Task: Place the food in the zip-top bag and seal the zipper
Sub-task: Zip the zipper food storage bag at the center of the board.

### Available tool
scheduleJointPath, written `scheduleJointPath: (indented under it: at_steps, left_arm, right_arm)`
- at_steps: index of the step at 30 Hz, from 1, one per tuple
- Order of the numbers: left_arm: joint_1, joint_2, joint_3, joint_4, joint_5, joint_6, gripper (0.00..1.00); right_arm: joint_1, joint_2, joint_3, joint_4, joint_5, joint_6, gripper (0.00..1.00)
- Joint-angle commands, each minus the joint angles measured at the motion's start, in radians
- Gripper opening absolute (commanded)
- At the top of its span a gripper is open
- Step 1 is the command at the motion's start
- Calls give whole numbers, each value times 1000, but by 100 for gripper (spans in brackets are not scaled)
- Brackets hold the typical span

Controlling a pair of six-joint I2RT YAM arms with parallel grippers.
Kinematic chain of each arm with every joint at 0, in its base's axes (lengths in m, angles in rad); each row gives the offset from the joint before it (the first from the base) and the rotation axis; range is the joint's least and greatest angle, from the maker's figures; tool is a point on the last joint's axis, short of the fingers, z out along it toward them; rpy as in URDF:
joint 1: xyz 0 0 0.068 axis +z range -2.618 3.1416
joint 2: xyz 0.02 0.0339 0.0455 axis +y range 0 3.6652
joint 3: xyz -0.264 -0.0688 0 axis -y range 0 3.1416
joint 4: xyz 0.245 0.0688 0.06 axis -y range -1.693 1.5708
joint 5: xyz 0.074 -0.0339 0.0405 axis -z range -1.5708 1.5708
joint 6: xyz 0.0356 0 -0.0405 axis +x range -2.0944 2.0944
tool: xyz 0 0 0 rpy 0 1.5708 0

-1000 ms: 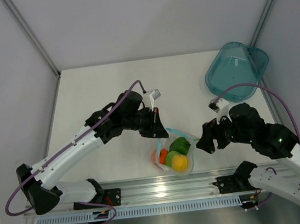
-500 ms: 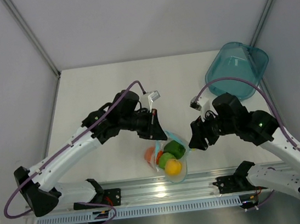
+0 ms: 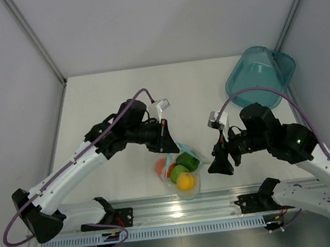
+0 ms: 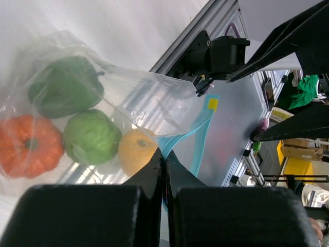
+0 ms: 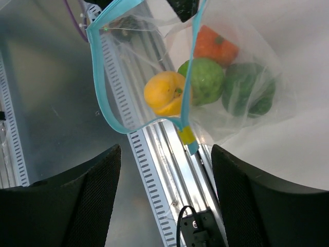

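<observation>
Left wrist shows you one zip-top bag (image 4: 149, 98) at the table's (image 3: 107, 100) near edge holding four foods (image 4: 92, 138); left gripper (image 4: 164, 159) jaws pinch its zipper (image 4: 198, 144), right gripper (image 3: 221, 163) jaws stand spread beside it

Two white arms (image 3: 68, 173) with black joints (image 3: 135, 127), black fingers (image 4: 77, 216), looping purple cables (image 3: 141, 90).

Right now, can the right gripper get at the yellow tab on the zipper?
Probably yes: the right gripper stands open, and the yellow tab hangs just ahead of its jaws, with nothing in the way.
</observation>
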Motion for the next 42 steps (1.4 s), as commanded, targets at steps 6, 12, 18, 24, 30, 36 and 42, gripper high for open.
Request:
scheduleJointPath:
  at_steps: [6,12,18,24,30,36,42]
  left_arm:
    - [27,-60,4,19,71,21,1]
    - [30,-69,-2,19,80,24,1]
    - [33,-75,-4,19,97,30,1]
    - [40,-78,-16,23,112,32,1]
    - [41,-75,-20,39,135,26,1]
    - [46,-80,-21,43,146,18,1]
    - [53,-81,-42,52,163,15,1]
  right_arm:
    - [45,56,-12,44,-68,-70,67]
    - [56,99,-23,81,11,-92,64]
    - [81,127,-35,101,85,-113,49]
    - [102,122,-52,113,128,-113,40]
    - [124,122,-60,150,145,-130,39]
    - [163,156,-61,168,223,-138,37]
    - [177,150,-78,189,317,-127,20]
